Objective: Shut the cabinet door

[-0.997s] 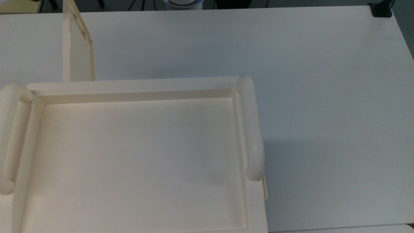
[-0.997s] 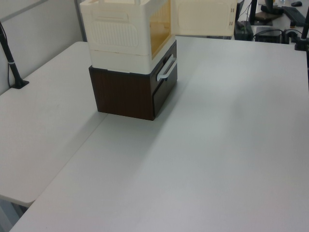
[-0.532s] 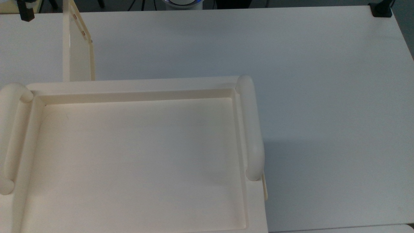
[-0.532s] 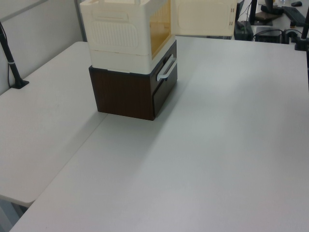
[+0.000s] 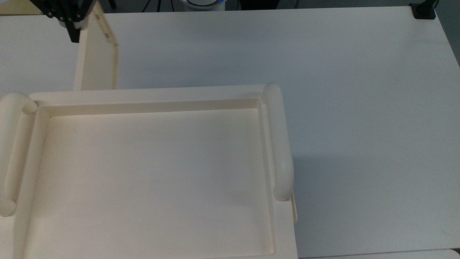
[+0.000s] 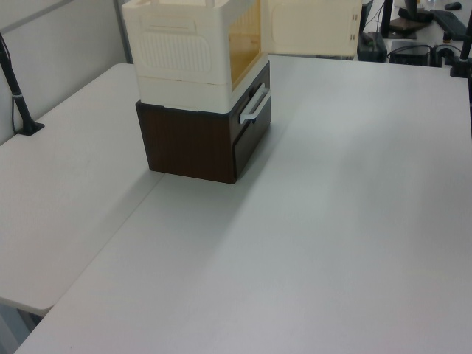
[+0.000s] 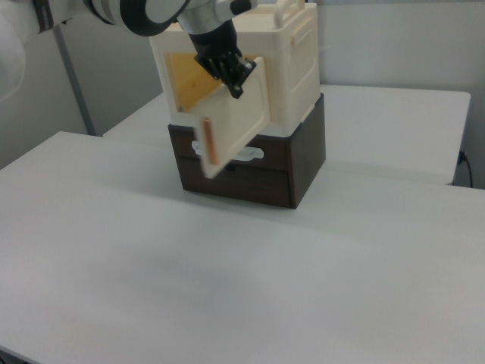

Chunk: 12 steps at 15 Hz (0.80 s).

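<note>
The gripper (image 7: 233,77) pushes on the half-open cabinet door (image 7: 236,121); it is shut, holding nothing. Next, swing it flat against the cabinet (image 7: 292,68).

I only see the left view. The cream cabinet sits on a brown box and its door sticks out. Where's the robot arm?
Observer: In the right view, the arm comes in from the right view's left. Its black end is up against the cabinet door, near the door's top.
Operator: Which side of the door?
Observer: In the top view, the black end is on the top view's left of the door, the face turned away from the opening of the cabinet.
Operator: Is it shut?
Observer: No. In the right view, the door stands at an angle and the orange inside shows behind it.
</note>
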Tool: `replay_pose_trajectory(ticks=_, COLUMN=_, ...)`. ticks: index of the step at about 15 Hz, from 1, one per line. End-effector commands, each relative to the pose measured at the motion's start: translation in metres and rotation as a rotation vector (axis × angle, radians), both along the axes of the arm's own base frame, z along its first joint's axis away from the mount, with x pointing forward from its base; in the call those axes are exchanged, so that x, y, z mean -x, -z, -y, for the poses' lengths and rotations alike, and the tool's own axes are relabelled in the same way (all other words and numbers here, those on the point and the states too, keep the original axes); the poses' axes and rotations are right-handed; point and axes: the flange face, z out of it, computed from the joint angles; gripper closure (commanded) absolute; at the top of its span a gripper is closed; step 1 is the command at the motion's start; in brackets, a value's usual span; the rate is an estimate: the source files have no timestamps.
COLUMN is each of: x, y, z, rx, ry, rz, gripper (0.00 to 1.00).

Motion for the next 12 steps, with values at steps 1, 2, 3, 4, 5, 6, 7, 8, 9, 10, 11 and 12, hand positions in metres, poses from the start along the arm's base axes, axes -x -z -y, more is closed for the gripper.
replay_pose_trajectory(ticks=1, x=-0.017, y=0.012, z=-0.044, rx=-0.099, ry=0.052, rz=-0.004, gripper=1.0)
replay_pose_trajectory(ticks=2, x=-0.022, y=0.013, z=-0.051, rx=-0.098, ry=0.047, rz=0.018, gripper=1.0)
replay_pose_trajectory(ticks=3, x=-0.03, y=0.017, z=-0.056, rx=-0.096, ry=0.044, rz=0.04, gripper=1.0)
replay_pose_trajectory(ticks=4, x=-0.036, y=0.023, z=-0.059, rx=-0.093, ry=0.044, rz=0.054, gripper=1.0)
replay_pose_trajectory(ticks=5, x=-0.042, y=0.023, z=-0.06, rx=-0.089, ry=0.048, rz=0.09, gripper=1.0)
replay_pose_trajectory(ticks=6, x=-0.048, y=0.024, z=-0.063, rx=-0.083, ry=0.046, rz=0.126, gripper=1.0)
replay_pose_trajectory(ticks=7, x=-0.057, y=0.026, z=-0.076, rx=-0.076, ry=0.033, rz=0.167, gripper=1.0)
replay_pose_trajectory(ticks=8, x=-0.068, y=0.03, z=-0.089, rx=-0.068, ry=0.021, rz=0.23, gripper=1.0)
replay_pose_trajectory(ticks=9, x=-0.077, y=0.033, z=-0.105, rx=-0.063, ry=0.005, rz=0.271, gripper=1.0)
replay_pose_trajectory(ticks=10, x=-0.079, y=0.034, z=-0.113, rx=-0.06, ry=-0.005, rz=0.287, gripper=1.0)
replay_pose_trajectory(ticks=11, x=-0.081, y=0.036, z=-0.113, rx=-0.06, ry=-0.004, rz=0.286, gripper=1.0)
replay_pose_trajectory(ticks=12, x=-0.081, y=0.036, z=-0.113, rx=-0.06, ry=-0.004, rz=0.287, gripper=1.0)
